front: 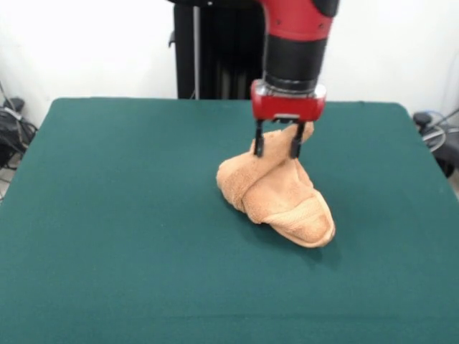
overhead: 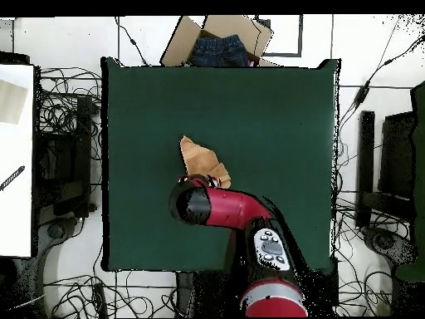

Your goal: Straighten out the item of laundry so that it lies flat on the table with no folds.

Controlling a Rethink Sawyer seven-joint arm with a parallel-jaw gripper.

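Fingers [front: 276, 147] open at the towel [front: 276, 193], straddling 1 raised peak; the rest is lying bunched and folded on the green bench [front: 107, 215].

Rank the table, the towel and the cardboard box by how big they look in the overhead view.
1. table, by far the largest.
2. cardboard box.
3. towel; the arm hides part of it.
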